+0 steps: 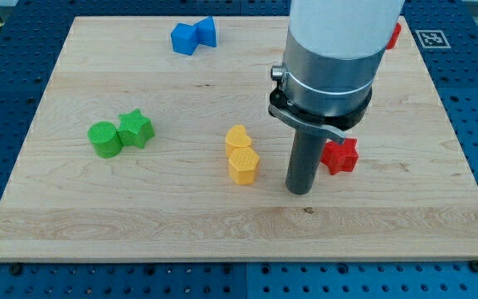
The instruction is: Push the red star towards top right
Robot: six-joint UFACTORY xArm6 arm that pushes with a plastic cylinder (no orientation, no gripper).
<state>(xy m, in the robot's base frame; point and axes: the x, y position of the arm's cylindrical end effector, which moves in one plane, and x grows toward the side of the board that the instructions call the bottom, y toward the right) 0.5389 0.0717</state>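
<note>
The red star (341,155) lies on the wooden board (139,216) right of centre, partly hidden by the rod's mount. My tip (300,191) rests on the board just to the lower left of the star, a small gap apart. Two yellow blocks, a heart (237,138) and a hexagon (242,165), sit to the tip's left.
A green cylinder (104,139) and a green star (135,128) touch each other at the view's left. Two blue blocks (193,36) sit at the top. Another red block (394,34) peeks out at the top right behind the arm.
</note>
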